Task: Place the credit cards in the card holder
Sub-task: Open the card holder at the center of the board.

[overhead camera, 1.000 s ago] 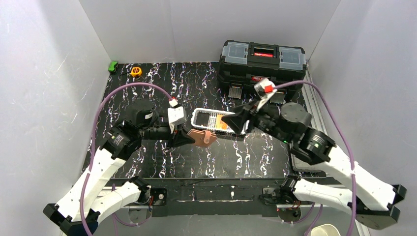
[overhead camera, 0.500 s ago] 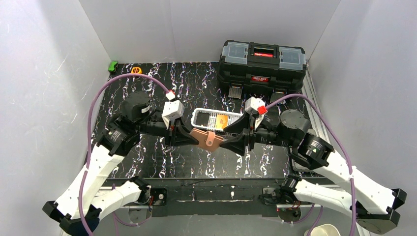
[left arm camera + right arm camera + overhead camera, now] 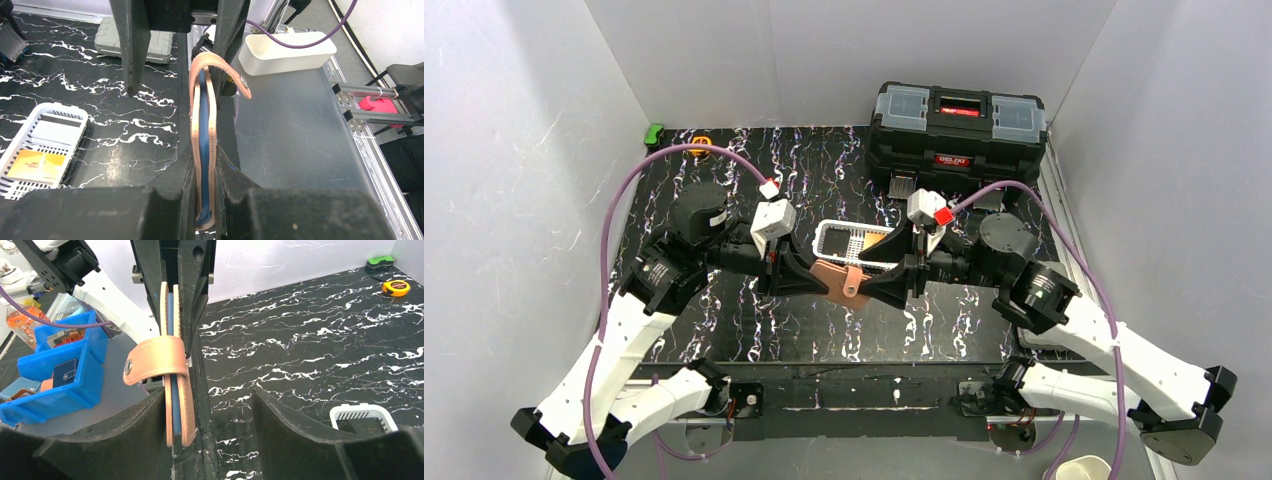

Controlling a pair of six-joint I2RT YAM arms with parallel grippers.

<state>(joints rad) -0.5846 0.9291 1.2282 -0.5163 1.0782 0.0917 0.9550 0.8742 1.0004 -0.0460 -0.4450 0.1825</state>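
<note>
From above, your left gripper [image 3: 812, 283] is clamped on one end of the card holder [image 3: 842, 281], which it holds edge-up between the two arms. Your right gripper [image 3: 876, 290] faces it from the opposite side, jaws spread, with the holder's other end reaching in between them. Just beyond both sets of fingertips sits the white basket [image 3: 829, 229], with an orange card [image 3: 874, 243] lying in it.

In the left wrist view, the holder is pinched edge-on between your fingers. A blue card [image 3: 202, 120] is sandwiched between its two leaves. The snap tab [image 3: 235, 77] curls loose off the far end, to the right. The right gripper's fingers [image 3: 134, 50] stand on either side of that far end. Down and to the left of your fingers is the basket, holding the orange card and a pale card [image 3: 54, 131].

In the right wrist view, your jaws are wide apart and gripping nothing. The holder stands in the gap, close to the finger on the left of this view, with open space between it and the other finger. You cannot tell whether that near finger touches it. The basket is just outside the finger on the right.
</note>
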